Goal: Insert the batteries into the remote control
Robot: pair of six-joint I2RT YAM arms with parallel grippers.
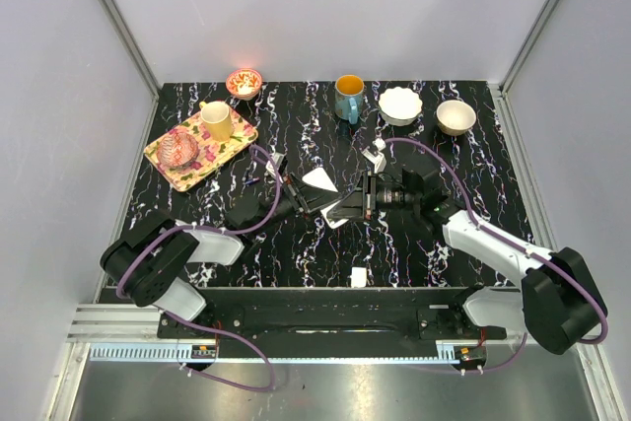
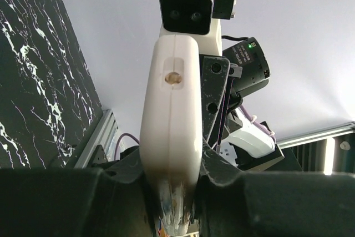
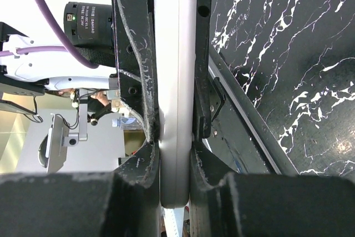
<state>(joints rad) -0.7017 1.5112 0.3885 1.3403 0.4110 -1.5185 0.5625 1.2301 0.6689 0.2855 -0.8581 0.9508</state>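
Nearest, top view only: small white rectangular piece point(image 1: 358, 276) lying flat on black, white-veined surface point(image 1: 296, 130), nearer than remote control point(image 2: 169, 98). Left wrist view: smooth white rounded shell with one round recess, pinched tight by left gripper point(image 2: 169, 173). Right wrist view: remote control edge-on, a thin pale slab, clamped by right gripper point(image 3: 176, 137). Beyond remote control, top view only: glossy teal mug point(image 1: 348, 96).

No text can be read. A black cylinder point(image 3: 89, 23) at the upper left of the right wrist view carries small white print, too blurred to make out. So does a second black cylinder point(image 2: 249, 66) at the left wrist view's upper right.
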